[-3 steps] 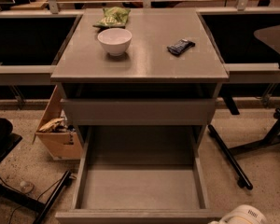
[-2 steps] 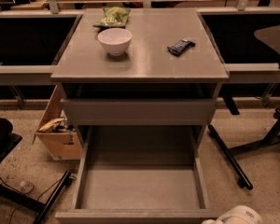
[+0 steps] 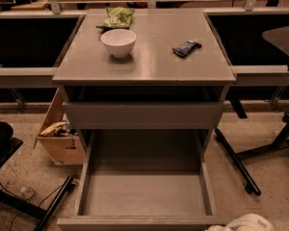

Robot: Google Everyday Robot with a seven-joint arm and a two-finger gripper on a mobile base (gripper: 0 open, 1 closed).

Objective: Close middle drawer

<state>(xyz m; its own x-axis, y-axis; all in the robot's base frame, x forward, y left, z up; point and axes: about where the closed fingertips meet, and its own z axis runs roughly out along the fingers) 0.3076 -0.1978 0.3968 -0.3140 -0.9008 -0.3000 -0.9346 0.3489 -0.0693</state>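
The middle drawer point(image 3: 143, 191) is pulled far out of the grey cabinet toward me. Its deep rectangular grey tray is empty. Its flat front panel point(image 3: 135, 222) lies along the bottom edge of the view. Above it, the top drawer's grey front panel point(image 3: 142, 114) sits slightly out under the cabinet top point(image 3: 149, 57). A rounded white part of my arm with the gripper point(image 3: 245, 223) shows at the bottom right corner, just right of the open drawer's front corner. Most of it is cut off by the frame.
On the cabinet top stand a white bowl point(image 3: 118, 42), a green snack bag point(image 3: 115, 18) and a dark blue snack bar point(image 3: 186, 48). A cardboard box point(image 3: 60, 136) sits on the floor at the left. Black chair legs point(image 3: 238, 165) cross the floor at the right, and a black stand leg point(image 3: 53, 206) at the left.
The white arm part at the bottom right has crept slightly left toward the drawer's front corner. The drawer and the items on top have not moved.
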